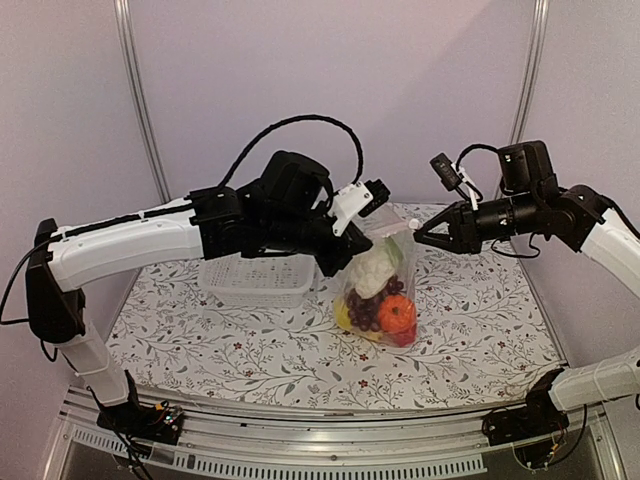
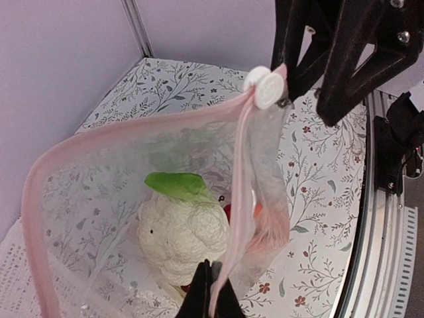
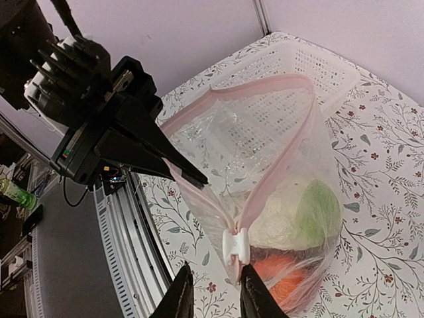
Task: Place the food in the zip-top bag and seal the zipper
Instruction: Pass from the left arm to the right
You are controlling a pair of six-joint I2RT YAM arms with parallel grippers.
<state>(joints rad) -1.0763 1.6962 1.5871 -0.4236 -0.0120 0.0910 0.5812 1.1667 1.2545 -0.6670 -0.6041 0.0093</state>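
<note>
The clear zip-top bag (image 1: 385,290) stands on the table, mouth up. Inside are the white cauliflower (image 1: 372,272), purple grapes (image 1: 365,310), orange fruit (image 1: 397,313), red pepper (image 1: 405,336) and a yellow piece (image 1: 343,318). My left gripper (image 1: 345,255) is shut on the bag's pink zipper strip (image 2: 132,129), pinched near the bag's left end (image 2: 211,286). My right gripper (image 3: 215,291) is open, and the white slider (image 3: 235,248) sits just ahead of its tips. The slider also shows in the left wrist view (image 2: 265,87). Most of the mouth gapes open past the slider. The cauliflower (image 2: 182,232) shows through it.
The white perforated basket (image 1: 255,282) stands behind and left of the bag, also in the right wrist view (image 3: 324,69). The table's metal front rail (image 1: 330,440) runs along the near edge. The floral cloth (image 1: 470,320) covers the table.
</note>
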